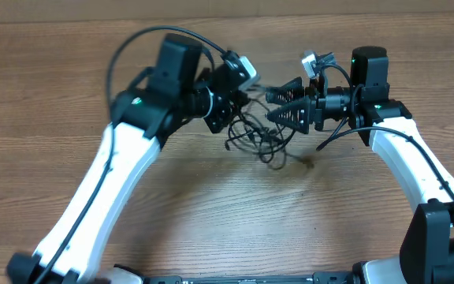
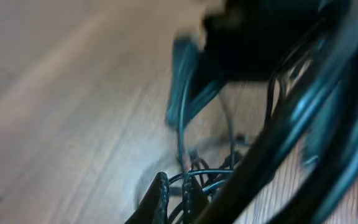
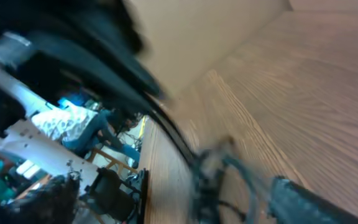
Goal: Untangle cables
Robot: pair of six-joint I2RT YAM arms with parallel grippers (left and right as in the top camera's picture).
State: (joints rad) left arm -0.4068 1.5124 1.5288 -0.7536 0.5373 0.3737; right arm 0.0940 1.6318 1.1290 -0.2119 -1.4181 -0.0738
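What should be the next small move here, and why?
Probably the left gripper, shut and seemingly pinching the cables, should lift slightly away from the right gripper, whose jaws stand open. The cables hang in one tangle from the left gripper, so a gentle pull may loosen it.

White links [image 1: 117,170], black joints [image 1: 176,67] and wires [image 1: 124,47] mark left arm [image 1: 77,221] and right arm [image 1: 416,166]; the right pincer [image 1: 269,106] looks ribbed, black.

A busy robotics lab: wooden table [image 1: 46,95], seated person [image 3: 79,127] and chair [image 3: 114,186] behind.
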